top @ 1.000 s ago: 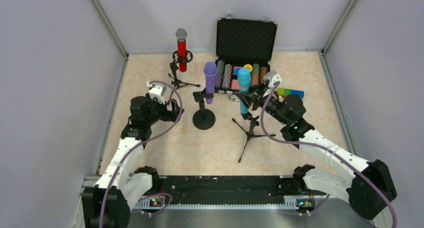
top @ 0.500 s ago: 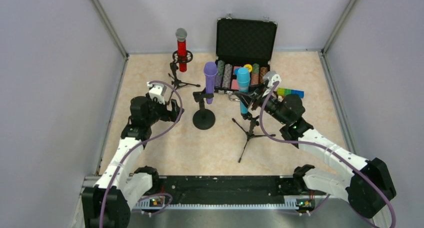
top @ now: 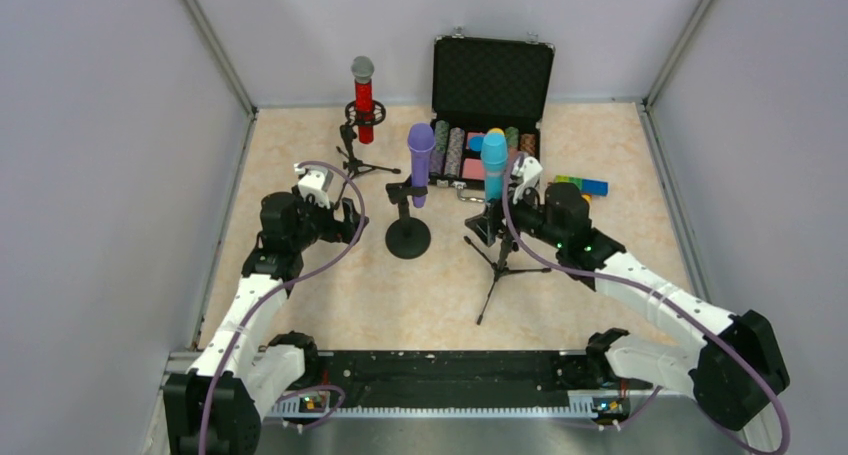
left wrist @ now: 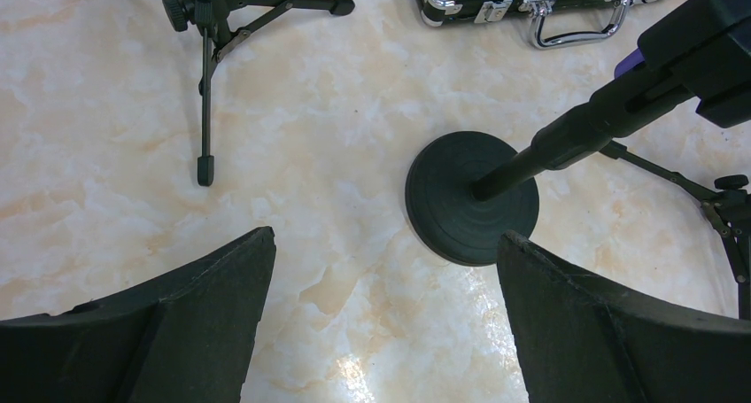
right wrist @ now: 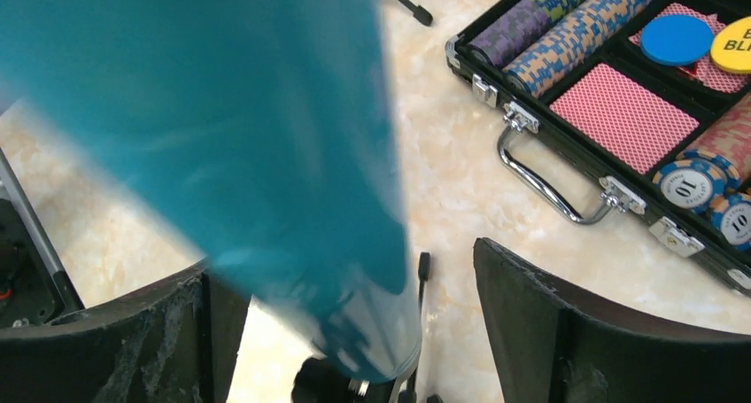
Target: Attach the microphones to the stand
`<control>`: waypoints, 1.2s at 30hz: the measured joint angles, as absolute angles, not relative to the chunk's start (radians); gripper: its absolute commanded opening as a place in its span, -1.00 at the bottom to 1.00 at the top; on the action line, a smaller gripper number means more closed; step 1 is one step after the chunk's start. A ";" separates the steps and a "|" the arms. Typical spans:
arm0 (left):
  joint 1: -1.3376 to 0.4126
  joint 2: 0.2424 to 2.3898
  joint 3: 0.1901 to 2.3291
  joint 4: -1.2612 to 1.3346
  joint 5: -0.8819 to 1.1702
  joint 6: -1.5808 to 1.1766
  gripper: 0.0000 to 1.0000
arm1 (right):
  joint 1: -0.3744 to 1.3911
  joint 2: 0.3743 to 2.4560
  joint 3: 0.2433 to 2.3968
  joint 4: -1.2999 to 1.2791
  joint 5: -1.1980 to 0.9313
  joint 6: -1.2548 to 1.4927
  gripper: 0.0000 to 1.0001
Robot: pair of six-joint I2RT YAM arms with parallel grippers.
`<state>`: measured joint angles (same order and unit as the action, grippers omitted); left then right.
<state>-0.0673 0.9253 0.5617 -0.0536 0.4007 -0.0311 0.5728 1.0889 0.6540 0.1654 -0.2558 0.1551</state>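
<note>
Left gripper (left wrist: pixel 383 236) spread, empty. Right gripper (right wrist: pixel 344 257) spread around the turquoise stick microphone (right wrist: pixel 266 155), which I see upright in its black tripod stand (top: pixel 497 265). Risk: a finger snags it on retreat, tipping the tripod. Farther back, the purple microphone (top: pixel 420 160) and glittery red microphone (top: pixel 363 100) sit mounted

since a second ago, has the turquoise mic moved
Yes. The turquoise microphone has shifted slightly right in the top view, its head now overlapping the yellow chip in the case.
</note>
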 measured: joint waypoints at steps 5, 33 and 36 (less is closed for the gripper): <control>-0.067 0.925 0.562 -0.054 0.401 -0.031 0.98 | 0.573 1.020 0.655 0.109 -0.243 0.162 0.98; -0.067 0.925 0.562 -0.054 0.408 -0.031 0.98 | 0.573 0.868 0.788 -0.407 -0.135 0.221 0.52; -0.067 0.925 0.562 -0.054 0.408 -0.030 0.98 | 0.573 0.887 0.788 -0.409 -0.167 0.221 0.35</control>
<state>-0.0673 0.9253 0.5617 -0.0536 0.4084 -0.0296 0.5728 0.8867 0.7876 -0.4088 -0.1673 0.2214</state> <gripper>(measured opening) 0.990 0.748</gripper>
